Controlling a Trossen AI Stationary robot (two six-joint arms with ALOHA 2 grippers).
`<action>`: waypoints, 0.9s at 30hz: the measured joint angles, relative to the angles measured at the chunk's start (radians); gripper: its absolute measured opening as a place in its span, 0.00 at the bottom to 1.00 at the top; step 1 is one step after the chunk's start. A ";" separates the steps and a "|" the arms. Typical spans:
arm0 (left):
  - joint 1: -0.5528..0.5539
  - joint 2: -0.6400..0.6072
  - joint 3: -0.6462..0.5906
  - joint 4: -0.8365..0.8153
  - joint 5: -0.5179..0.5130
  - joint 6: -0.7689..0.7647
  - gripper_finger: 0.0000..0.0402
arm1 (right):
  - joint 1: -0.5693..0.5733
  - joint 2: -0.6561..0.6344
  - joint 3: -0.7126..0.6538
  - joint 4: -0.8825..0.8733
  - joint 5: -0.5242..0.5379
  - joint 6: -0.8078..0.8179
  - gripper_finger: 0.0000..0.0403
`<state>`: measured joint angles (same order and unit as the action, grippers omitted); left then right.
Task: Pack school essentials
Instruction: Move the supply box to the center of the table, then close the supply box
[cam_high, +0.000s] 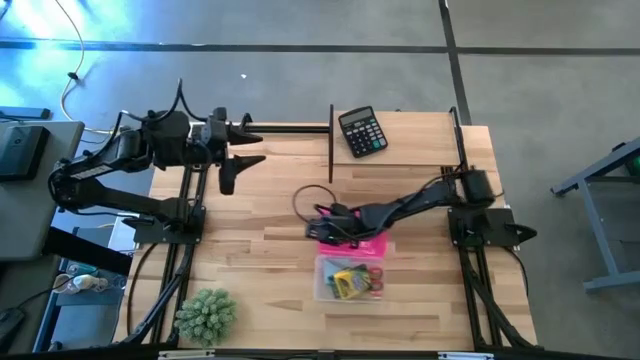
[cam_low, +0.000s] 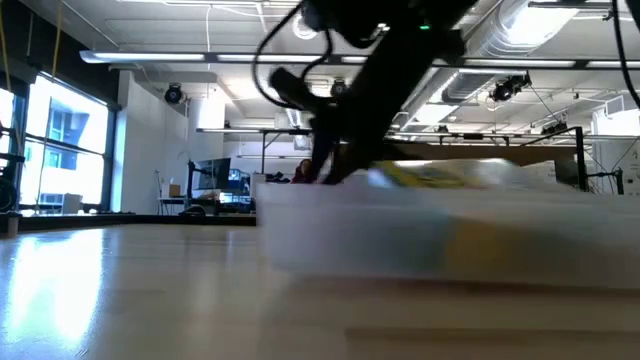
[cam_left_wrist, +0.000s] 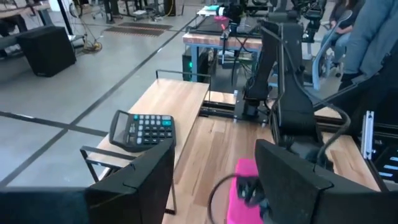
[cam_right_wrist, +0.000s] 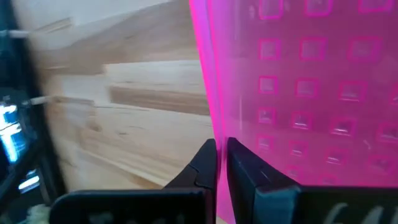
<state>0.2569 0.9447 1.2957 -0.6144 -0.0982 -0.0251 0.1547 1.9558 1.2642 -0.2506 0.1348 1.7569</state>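
A clear plastic box (cam_high: 348, 292) (cam_low: 450, 235) sits on the near middle of the table, with a yellow-green item (cam_high: 345, 284) and red-handled scissors (cam_high: 375, 280) inside it. A translucent pink lid (cam_high: 372, 244) (cam_right_wrist: 298, 81) with a pattern of squares lies just beyond the box, under my right arm. My right gripper (cam_high: 322, 232) (cam_right_wrist: 221, 163) is at the lid's left edge, shut on it. My left gripper (cam_high: 232, 165) (cam_left_wrist: 214, 168) waits open near the far left of the table. The pen, pencils, notepad and eraser cannot be made out. My right gripper pinches the pink lid by its left edge (cam_right_wrist: 214, 134), which passes between the two nearly closed fingers (cam_right_wrist: 245, 171). The fingers come from the table's right, low over the wood. Whether the lid is lifted off the table, I cannot tell.
A black calculator (cam_high: 362, 131) (cam_left_wrist: 142, 129) lies at the far edge, beside a thin black rail (cam_high: 331, 140). A green spiky plant (cam_high: 207, 313) stands at the near left corner. Bare wood lies between the left arm and the box. A cable (cam_high: 305, 200) loops by the right wrist.
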 joint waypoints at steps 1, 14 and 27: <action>0.000 -0.004 0.000 -0.002 0.000 0.005 0.53 | -0.007 0.027 0.040 0.000 -0.007 -0.014 0.02; 0.000 -0.067 0.000 -0.064 0.000 0.037 0.53 | -0.051 0.226 0.350 -0.127 -0.101 -0.117 0.06; 0.000 -0.103 0.000 -0.132 0.000 0.036 0.53 | -0.053 0.226 0.351 -0.072 -0.114 -0.108 0.39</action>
<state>0.2569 0.8417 1.2957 -0.7461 -0.0986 0.0113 0.1013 2.1822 1.6150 -0.3227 0.0212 1.6493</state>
